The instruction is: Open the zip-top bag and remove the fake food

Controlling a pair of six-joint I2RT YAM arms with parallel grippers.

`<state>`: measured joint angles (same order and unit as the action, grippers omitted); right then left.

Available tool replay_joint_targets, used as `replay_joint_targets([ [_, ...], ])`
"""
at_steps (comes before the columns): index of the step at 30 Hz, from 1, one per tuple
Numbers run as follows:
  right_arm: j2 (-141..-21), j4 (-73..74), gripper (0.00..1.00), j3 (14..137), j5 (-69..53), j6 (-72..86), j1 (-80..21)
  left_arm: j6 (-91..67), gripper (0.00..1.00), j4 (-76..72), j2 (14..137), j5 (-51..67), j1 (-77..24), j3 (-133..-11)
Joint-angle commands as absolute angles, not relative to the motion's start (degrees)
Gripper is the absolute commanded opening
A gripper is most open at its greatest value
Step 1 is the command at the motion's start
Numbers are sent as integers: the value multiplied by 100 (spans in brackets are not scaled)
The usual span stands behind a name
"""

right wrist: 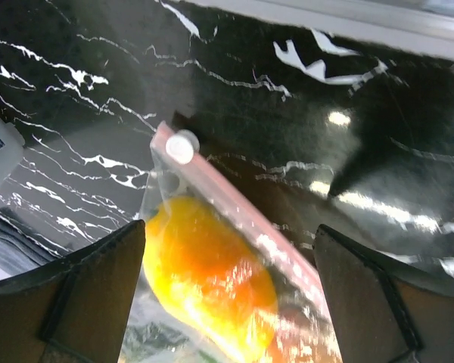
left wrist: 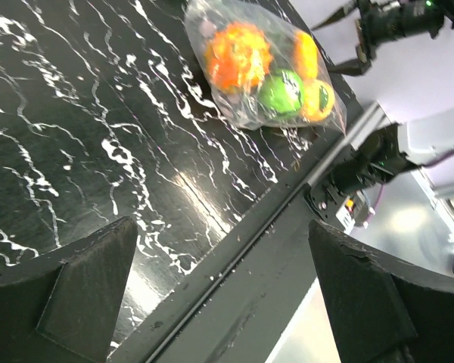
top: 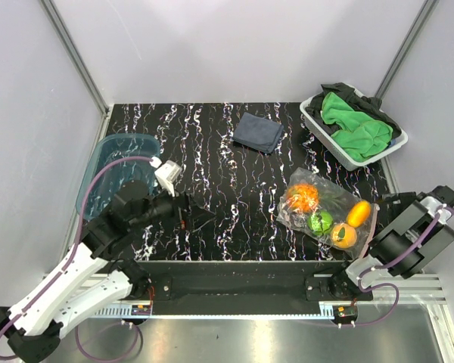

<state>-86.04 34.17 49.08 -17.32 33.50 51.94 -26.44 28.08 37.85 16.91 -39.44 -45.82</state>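
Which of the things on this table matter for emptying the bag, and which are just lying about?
For the job:
zip-top bag
fake food inside it

Just lying about:
blue tub
folded dark cloth
white basket holding green cloths

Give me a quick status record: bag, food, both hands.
bag: zip-top bag on table near right arm, zip strip looks shut
food: fake food all inside bag
left: left hand open, over bare table, apart from bag
right: right hand open, at zip strip, gripping nothing
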Motion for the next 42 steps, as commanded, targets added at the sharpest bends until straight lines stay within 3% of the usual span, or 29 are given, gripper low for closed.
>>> replay_joint_targets([
  [1, -8964, 2664, 100, 4808, -2223, 3085, 5317, -2575, 99, 2610, 3972, 2021, -3990, -4904],
  [5, -9228, 2102, 99, 4519, -2556, 3277, 5370, -2575, 99, 2602, 4157, 2048, -3981, -5018],
  [15, -9404, 396, 85, 3683, -3779, 3840, 5370, -2637, 98, 2610, 4465, 2250, -3990, -5185],
  [22, -9537, 237, 73, 3631, -4263, 4043, 5370, -2716, 98, 2549, 4518, 2399, -3981, -5133],
  [28, -9335, 615, 63, 3524, -3886, 3832, 5536, -2838, 98, 2496, 4430, 2478, -3981, -4966],
  [33, -9255, 1010, 63, 3594, -3691, 3674, 5572, -2927, 98, 2487, 4324, 2637, -3982, -4738],
  [38, -9536, 993, 57, 3709, -4473, 3314, 5572, -2901, 98, 2452, 4105, 2611, -3982, -4658],
  [42, -9010, 801, 42, 3534, -4649, 3479, 5581, -2856, 98, 2452, 4096, 2610, -3973, -4649],
])
